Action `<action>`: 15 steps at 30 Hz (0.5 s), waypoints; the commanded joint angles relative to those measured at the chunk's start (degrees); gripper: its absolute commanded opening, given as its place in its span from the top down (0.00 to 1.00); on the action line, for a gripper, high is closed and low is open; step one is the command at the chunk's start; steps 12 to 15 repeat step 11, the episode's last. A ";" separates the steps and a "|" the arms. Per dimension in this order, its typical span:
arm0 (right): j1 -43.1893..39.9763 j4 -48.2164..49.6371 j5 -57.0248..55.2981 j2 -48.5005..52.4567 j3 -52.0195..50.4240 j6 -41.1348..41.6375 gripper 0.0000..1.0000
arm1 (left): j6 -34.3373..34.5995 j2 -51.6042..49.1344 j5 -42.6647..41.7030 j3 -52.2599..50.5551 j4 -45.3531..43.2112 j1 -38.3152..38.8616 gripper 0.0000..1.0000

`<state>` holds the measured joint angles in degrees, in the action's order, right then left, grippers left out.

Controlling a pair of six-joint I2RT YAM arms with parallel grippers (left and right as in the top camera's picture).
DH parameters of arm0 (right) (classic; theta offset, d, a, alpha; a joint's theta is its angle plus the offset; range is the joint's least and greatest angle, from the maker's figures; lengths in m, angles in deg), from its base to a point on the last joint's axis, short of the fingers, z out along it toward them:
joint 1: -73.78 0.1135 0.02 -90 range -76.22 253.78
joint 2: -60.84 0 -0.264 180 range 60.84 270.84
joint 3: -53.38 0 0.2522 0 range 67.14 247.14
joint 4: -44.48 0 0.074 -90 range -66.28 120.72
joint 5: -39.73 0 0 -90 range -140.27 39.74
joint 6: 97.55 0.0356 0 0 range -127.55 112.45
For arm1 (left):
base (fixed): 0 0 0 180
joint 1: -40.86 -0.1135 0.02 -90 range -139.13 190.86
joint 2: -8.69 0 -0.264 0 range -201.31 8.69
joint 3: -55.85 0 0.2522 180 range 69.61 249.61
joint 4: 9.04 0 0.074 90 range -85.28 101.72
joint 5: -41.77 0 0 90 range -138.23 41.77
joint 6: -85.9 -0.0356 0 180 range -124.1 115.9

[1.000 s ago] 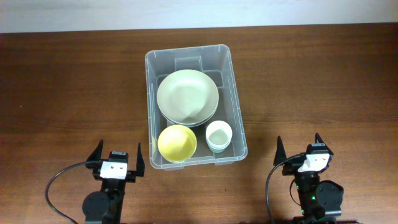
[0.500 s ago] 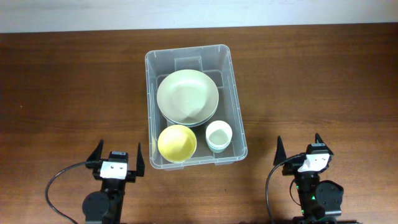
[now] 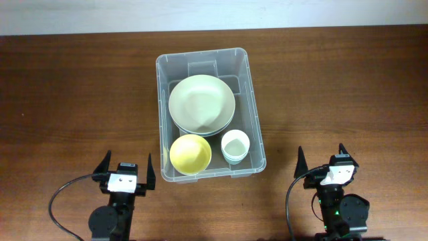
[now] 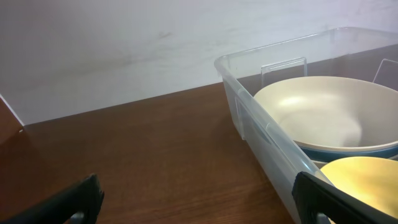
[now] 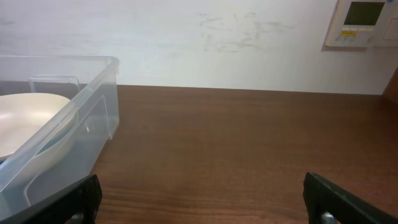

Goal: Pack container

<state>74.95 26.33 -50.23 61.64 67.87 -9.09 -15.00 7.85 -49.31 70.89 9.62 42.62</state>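
At the near edge of the table [image 3: 67,100], the left end effector [image 3: 127,167] and the right end effector [image 3: 322,159] both rest with fingers spread, holding nothing. The container [image 3: 162,87] stands between them, midway between the left and right edges. Its near end holds a yellow bowl [image 3: 190,154] and a white cup [image 3: 235,144]; its far end holds a large pale bowl [image 3: 200,102].

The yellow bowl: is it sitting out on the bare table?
No, the yellow bowl lies inside the container, at its near end beside the small white bowl.
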 commanded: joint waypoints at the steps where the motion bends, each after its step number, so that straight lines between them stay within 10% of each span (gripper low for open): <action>1: 0.33 -0.22 -0.68 -0.55 -0.42 0.02 0.01 | 0.59 0.55 0.00 -0.72 -0.22 -0.04 0.01; 15: 0.33 -0.20 -0.68 -0.55 -0.42 0.02 0.01 | 0.59 0.55 0.00 -0.72 -0.22 -0.04 0.01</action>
